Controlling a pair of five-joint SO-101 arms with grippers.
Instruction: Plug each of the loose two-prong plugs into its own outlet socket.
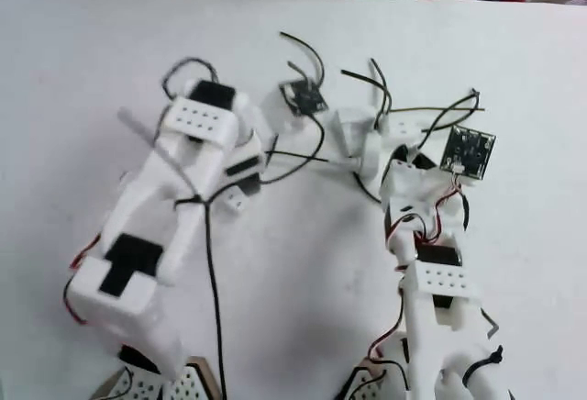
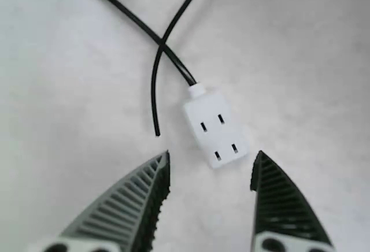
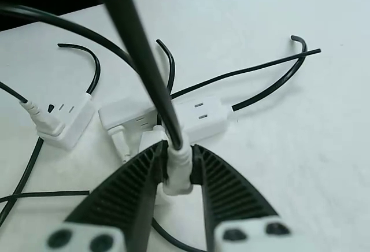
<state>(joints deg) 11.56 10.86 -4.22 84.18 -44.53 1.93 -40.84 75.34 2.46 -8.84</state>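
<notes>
Over the desk (image 1: 303, 272), the left pincer (image 2: 211, 158) hangs released above a socket (image 2: 211, 128). The right pincer (image 3: 178, 148) is clenched on a plug (image 3: 176, 174), with sockets (image 1: 353, 134) at one o'clock of the desk's middle. The plug looks light, hard, slick; its stiff cord (image 3: 141, 61) will tug, so hold the body's flat sides.

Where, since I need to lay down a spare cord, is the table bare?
Bare table lies along the far edge beyond the left arm, in the gap between both arms near their bases, and outside the right arm. Crowded: the middle, where sockets and black cords tangle.
</notes>
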